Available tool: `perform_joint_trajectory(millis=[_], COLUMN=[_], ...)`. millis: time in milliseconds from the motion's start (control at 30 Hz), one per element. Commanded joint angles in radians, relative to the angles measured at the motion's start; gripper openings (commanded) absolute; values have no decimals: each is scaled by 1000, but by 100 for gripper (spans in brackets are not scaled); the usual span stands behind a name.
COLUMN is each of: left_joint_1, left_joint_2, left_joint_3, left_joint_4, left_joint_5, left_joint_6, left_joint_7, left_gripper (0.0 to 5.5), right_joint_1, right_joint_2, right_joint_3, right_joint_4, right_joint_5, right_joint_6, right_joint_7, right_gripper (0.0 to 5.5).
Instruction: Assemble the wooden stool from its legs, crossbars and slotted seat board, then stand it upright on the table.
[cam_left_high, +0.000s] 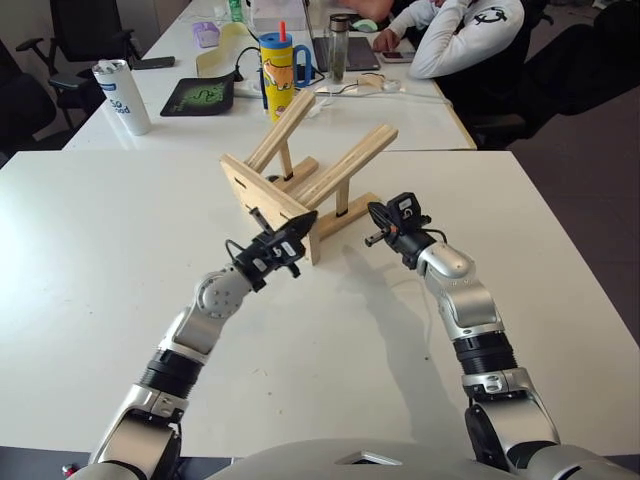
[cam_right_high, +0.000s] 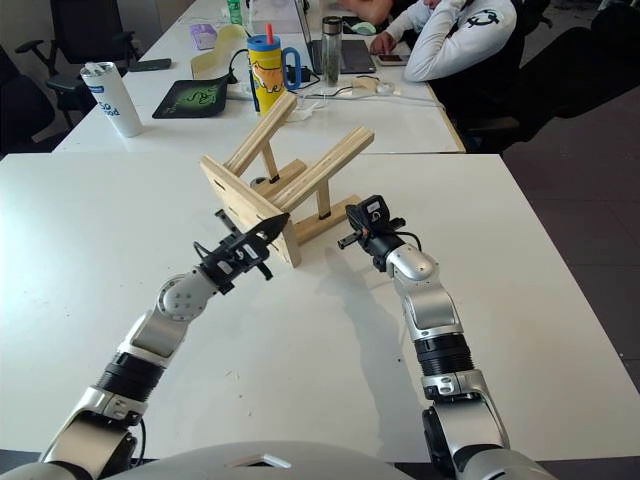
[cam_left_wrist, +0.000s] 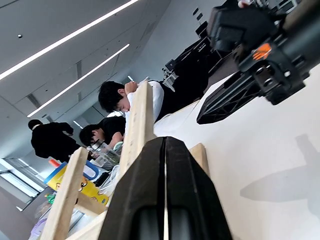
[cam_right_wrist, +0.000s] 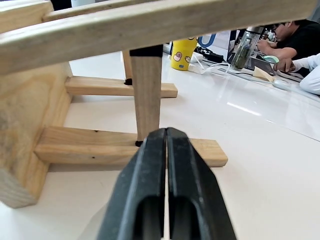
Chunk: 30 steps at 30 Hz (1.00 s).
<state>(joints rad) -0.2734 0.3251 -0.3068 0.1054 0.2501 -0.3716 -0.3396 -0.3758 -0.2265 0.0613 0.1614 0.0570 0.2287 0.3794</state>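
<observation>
Stool (cam_left_high: 300, 185) of pale, unfinished wood lies tipped on its side at upper centre of the glossy white worktop (cam_left_high: 100, 280). Its square-cut legs (cam_left_high: 350, 160) angle toward the upper right, and its flat, grainy seat board (cam_left_high: 262, 198) is turned to the lower left. Left gripper (cam_left_wrist: 165, 142), fingers pressed together and holding nothing, sits at the board's lower corner. Right gripper (cam_right_wrist: 166, 132), likewise closed and empty, points at the lowest leg and a short crossbar (cam_right_wrist: 146, 95). Righting the stool looks risky: a push from closed fingers may skid it over the slick surface or lever the slotted joints apart.
</observation>
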Motion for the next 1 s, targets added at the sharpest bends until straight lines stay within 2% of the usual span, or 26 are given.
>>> perform_joint_trajectory(millis=[33, 267, 467, 500, 633, 800, 1000], left_joint_1=[-68, -210, -383, -396, -548, -641, -722], left_joint_2=[-1, 72, 139, 143, 212, 198, 179], left_joint_3=[46, 209, 308, 309, 275, 259, 114], left_joint_4=[-1, 132, 498, 530, 953, 1095, 1194], left_joint_5=[-18, -54, -44, -40, 41, 46, 194], left_joint_6=[58, 88, 122, 111, 85, 35, 8], left_joint_7=[-7, 44, 154, 162, 278, 277, 321], left_gripper=[1, 1, 1, 1, 1, 1, 1], right_joint_1=[-24, -22, -17, -16, -18, -28, -23], right_joint_2=[6, 12, 16, 17, 22, 21, 25], right_joint_3=[-15, -15, -8, -8, -1, 1, 11], right_joint_4=[10, 13, 4, 2, 8, 20, 6], right_joint_5=[3, 1, 0, 0, -2, -1, 2], right_joint_6=[-1, -5, 0, 1, -2, -5, 8], right_joint_7=[-18, -21, -18, -18, -13, -9, -2], right_gripper=[0, 0, 0, 0, 0, 0, 0])
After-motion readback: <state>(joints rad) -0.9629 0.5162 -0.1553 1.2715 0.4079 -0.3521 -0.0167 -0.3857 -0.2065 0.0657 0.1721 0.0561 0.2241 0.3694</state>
